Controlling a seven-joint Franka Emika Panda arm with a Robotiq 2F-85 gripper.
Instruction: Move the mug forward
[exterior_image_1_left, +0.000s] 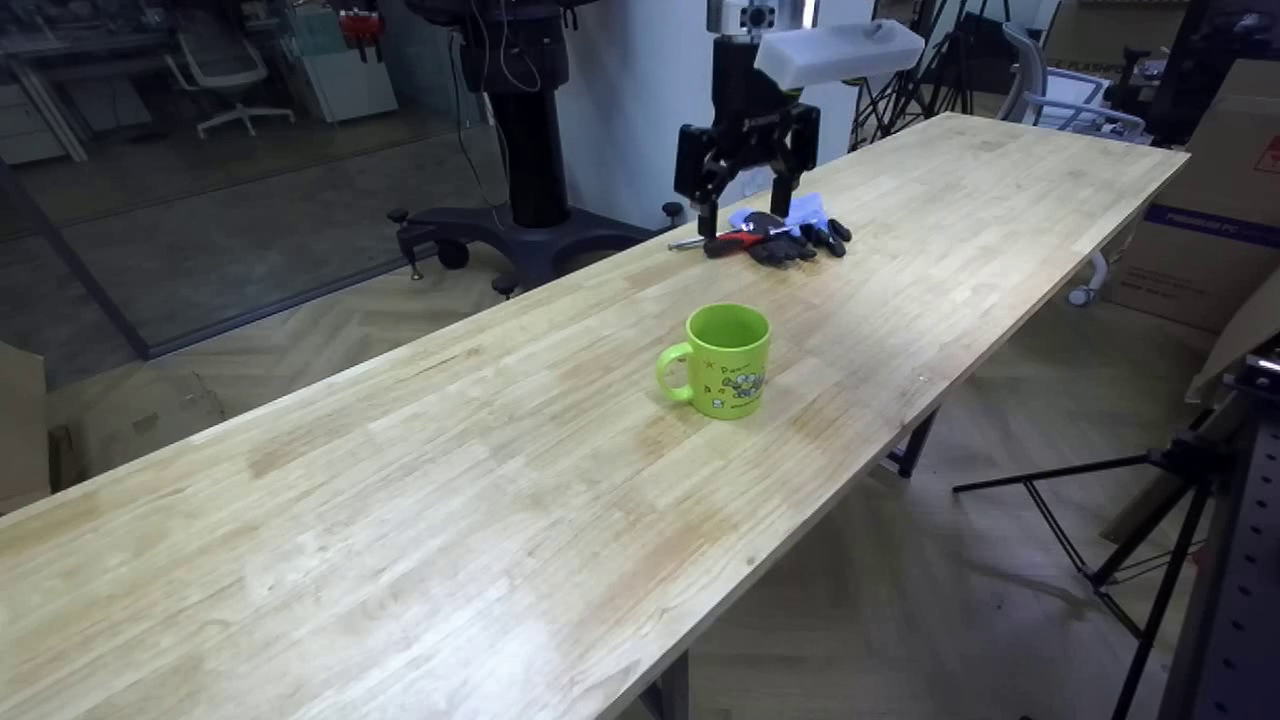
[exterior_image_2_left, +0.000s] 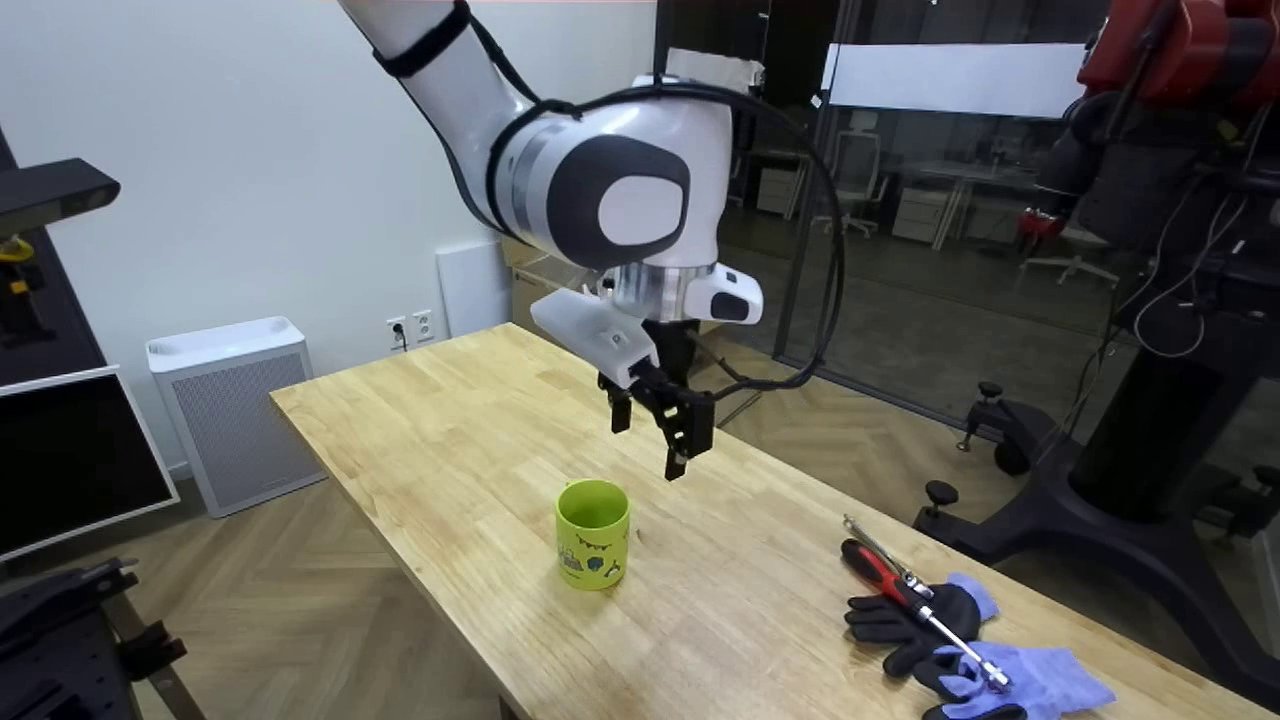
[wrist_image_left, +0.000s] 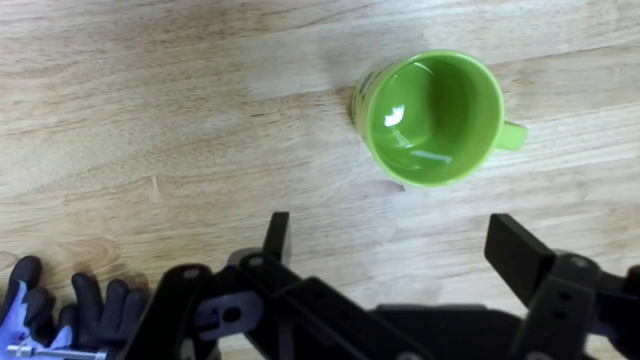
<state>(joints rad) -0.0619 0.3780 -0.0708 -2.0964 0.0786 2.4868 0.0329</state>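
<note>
The lime-green mug stands upright on the wooden table, in both exterior views (exterior_image_1_left: 727, 375) (exterior_image_2_left: 592, 545), with small dark printed drawings on its wall. In the wrist view the mug (wrist_image_left: 435, 120) is at the upper right, its inside visible and its loop handle pointing right. My gripper is open with nothing between its fingers, in both exterior views (exterior_image_1_left: 745, 208) (exterior_image_2_left: 648, 440) and in the wrist view (wrist_image_left: 390, 227). It hangs above the table, apart from the mug. In the wrist view the mug lies beyond the fingertips, towards the top of the picture.
Black-and-blue work gloves (exterior_image_2_left: 915, 620) with a red-handled tool (exterior_image_2_left: 878, 573) and a metal ratchet lie on the table (exterior_image_2_left: 430, 420). The gloves show at the lower left in the wrist view (wrist_image_left: 110, 310). A dark wheeled stand (exterior_image_1_left: 530, 230) stands beyond the table's long edge.
</note>
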